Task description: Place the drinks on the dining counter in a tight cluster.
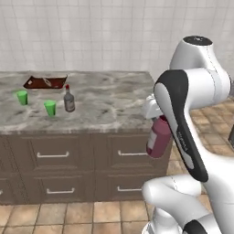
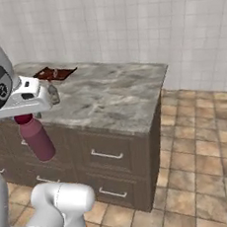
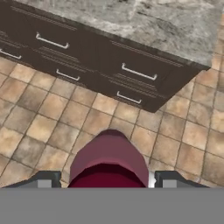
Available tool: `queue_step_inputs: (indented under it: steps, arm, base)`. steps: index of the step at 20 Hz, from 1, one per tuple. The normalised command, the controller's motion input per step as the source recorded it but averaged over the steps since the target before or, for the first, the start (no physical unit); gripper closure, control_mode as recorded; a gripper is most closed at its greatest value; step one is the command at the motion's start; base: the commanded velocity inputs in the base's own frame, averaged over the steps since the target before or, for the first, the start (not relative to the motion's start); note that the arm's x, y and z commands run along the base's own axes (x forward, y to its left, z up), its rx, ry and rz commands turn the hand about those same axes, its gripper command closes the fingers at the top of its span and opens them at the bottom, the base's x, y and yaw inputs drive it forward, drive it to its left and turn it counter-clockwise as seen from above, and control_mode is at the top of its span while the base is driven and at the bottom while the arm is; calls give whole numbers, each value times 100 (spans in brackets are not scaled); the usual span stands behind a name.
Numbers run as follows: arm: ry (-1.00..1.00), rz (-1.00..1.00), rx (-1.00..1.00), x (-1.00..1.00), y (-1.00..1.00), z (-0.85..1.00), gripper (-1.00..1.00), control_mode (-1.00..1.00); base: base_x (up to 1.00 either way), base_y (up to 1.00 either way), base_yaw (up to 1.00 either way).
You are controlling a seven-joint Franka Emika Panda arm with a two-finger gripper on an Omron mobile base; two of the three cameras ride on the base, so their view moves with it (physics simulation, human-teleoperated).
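1. The gripper (image 3: pixel 108 180) holds the maroon bottle (image 1: pixel 158 136) by its neck; in the hand view the two dark finger tips (image 3: pixel 43 179) sit tight against either side of the bottle near the bottom edge of the frame, jaws closed on it
2. In the left base view the maroon bottle hangs right of centre, in front of the drawer fronts and below the edge of the dining counter (image 1: pixel 109 107), partly behind the dark forearm of the arm (image 1: pixel 180 123)
3. In the right base view the same bottle hangs tilted at the left of the frame, base swung down and right, over the tiled floor (image 2: pixel 199 156)
4. The grey-brown bottle with red cap (image 1: pixel 69 99) stands upright on the counter at the left of the left base view, just beside a green cup (image 1: pixel 50 108)
5. A second green cup (image 1: pixel 22 97) stands further left, and a dark red tray (image 1: pixel 45 82) lies behind both, toward the tiled wall (image 1: pixel 91 32)
6. A line of faint pale lettering runs along the dark forearm in the left base view, too small to read
7. No brand can be made out on either bottle
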Motion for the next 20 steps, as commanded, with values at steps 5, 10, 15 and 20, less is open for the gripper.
queue_step_inputs:
  steps: [5, 10, 15, 20]
  arm:
    - [0, 0, 0, 0, 0, 0, 100, 100]
    - [0, 0, 0, 0, 0, 0, 100, 100]
    - [0, 0, 0, 0, 0, 0, 100, 100]
    - [0, 0, 0, 0, 0, 0, 100, 100]
  base:
    - [95, 89, -59]
    - [99, 96, -32]
    - [55, 26, -8]
    - [6, 4, 0]
